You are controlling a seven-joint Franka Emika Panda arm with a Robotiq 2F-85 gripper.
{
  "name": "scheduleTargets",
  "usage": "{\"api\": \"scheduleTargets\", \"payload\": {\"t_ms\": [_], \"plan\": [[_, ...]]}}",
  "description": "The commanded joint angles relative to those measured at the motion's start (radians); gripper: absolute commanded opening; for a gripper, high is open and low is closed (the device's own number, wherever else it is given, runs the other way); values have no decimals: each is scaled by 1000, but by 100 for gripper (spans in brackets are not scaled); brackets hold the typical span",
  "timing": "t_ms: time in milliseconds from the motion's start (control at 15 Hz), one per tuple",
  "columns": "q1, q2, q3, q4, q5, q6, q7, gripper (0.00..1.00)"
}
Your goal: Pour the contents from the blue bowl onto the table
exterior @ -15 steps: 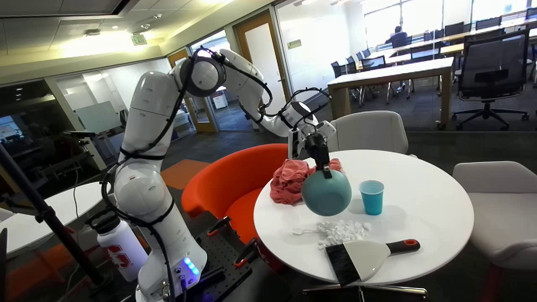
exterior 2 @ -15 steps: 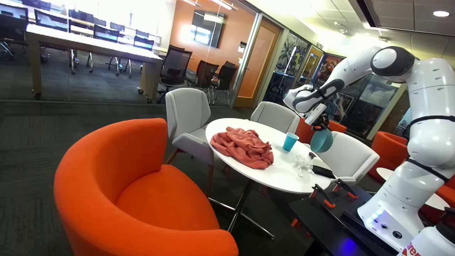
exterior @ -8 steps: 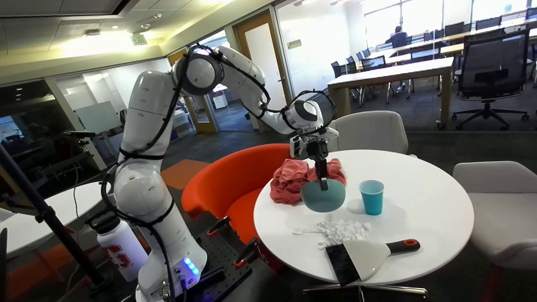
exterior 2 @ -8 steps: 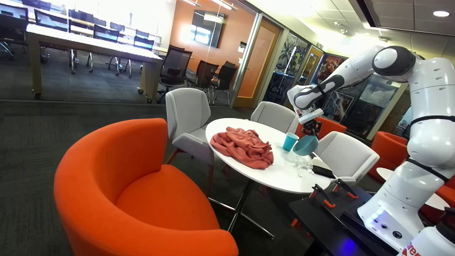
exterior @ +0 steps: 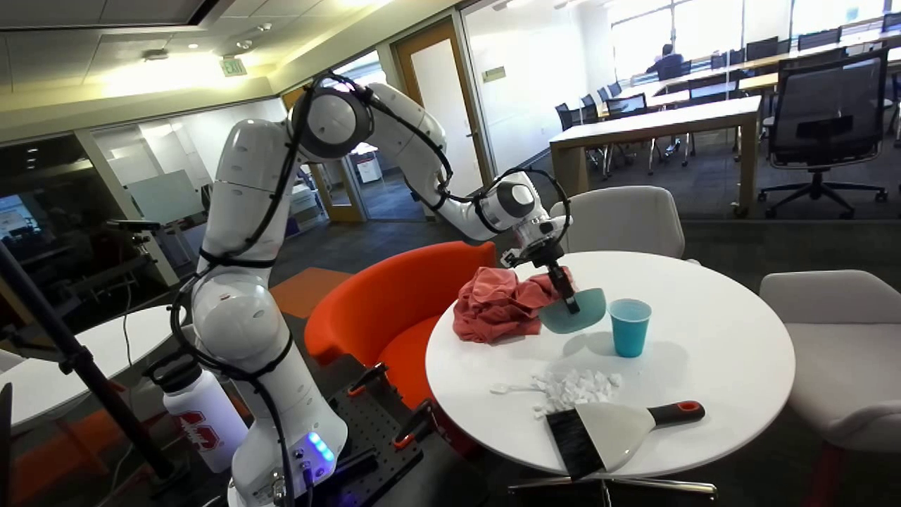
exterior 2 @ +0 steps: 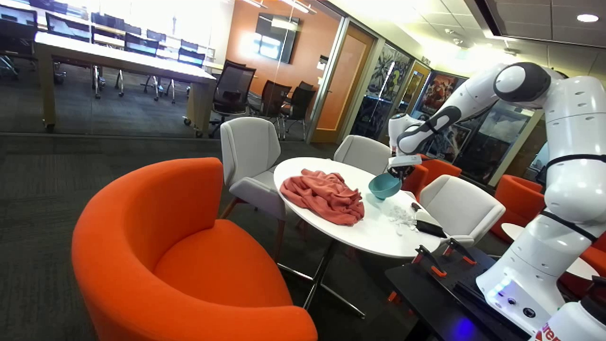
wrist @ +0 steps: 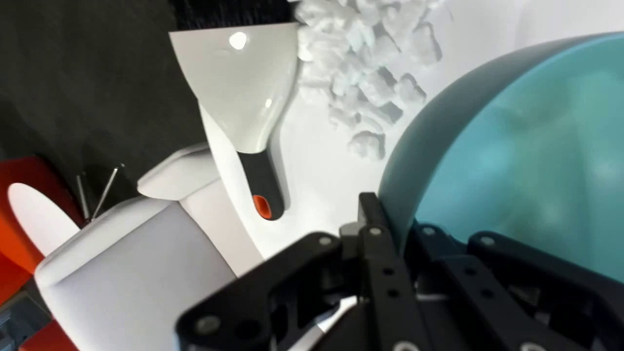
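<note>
Closest to the wrist camera, we see the gripper (wrist: 399,229) pinching the rim of the blue bowl (wrist: 516,161), one finger outside the wall and one inside. What has just changed is how the bowl sits: a second ago it was tipped well over, its underside towards an exterior camera; now its mouth faces up with only a slight slant. It has also moved across, and hangs over the table (exterior: 711,338) apart from the white pieces (wrist: 356,63), which lie heaped beside the brush (wrist: 239,92). The heap looks the same as it did then, and we find no pieces on the part of the bowl's inside that shows, though some is out of frame. We therefore judge the pouring finished, with setting the bowl down likely next. Beyond the heap, the blue cup (exterior: 629,329) stands upright just beside the bowl in an exterior view; whether they touch we cannot tell. The cup has shifted slightly in the last half second, so we suspect a nudge, and we would draw the bowl away from it before lowering. Farther back lies the crumpled red cloth (exterior: 496,306), and past the table's edge stands a grey chair (exterior: 619,218).
</note>
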Motion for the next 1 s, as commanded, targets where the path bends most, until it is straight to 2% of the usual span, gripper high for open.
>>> {"api": "scheduleTargets", "payload": {"t_ms": [0,400,467,533,667,933], "plan": [[37,-34,-60,-76,-5,226,102,2],[109,3,-185,-161,40,702,220,2],[79,7,-158,-171,3,760,257,2],[80,11,-156,-188,12,802,251,2],[60,10,-126,-225,24,831,238,2],[-15,-11,-42,-293,46,792,211,2]]}}
